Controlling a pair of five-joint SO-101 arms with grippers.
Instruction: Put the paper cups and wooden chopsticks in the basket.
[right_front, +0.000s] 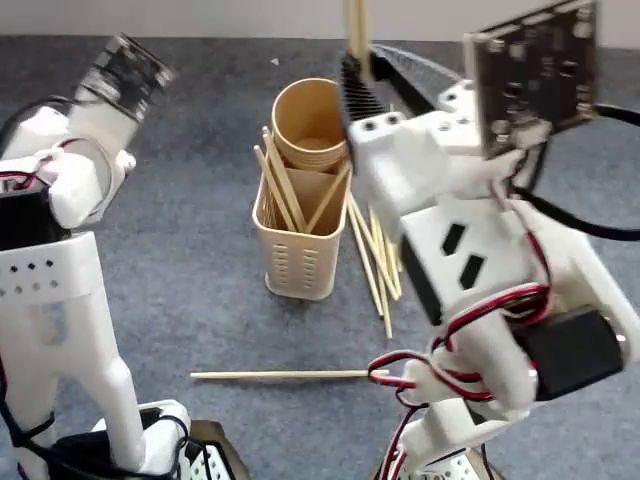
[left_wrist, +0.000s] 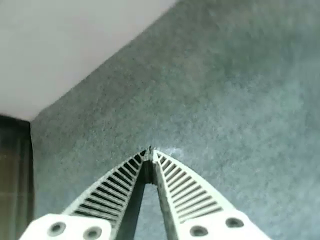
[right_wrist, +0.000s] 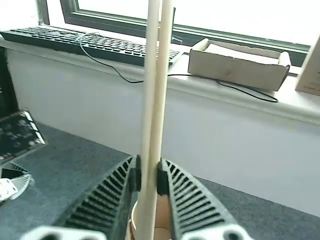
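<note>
Right wrist view: right tool (right_wrist: 148, 180) pinches two upright chopsticks (right_wrist: 156, 75) over paper cup (right_front: 308, 125); left tool (left_wrist: 151, 156) closed.

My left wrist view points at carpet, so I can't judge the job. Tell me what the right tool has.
Observer: The right tool is shut on a pair of chopsticks, held upright.
Operator: Give me its position.
Observer: It is above the paper cup at the basket's far end.
Operator: Report what's loose.
Observer: A single chopstick lies on the table in front of the basket, and a bundle lies beside it.
</note>
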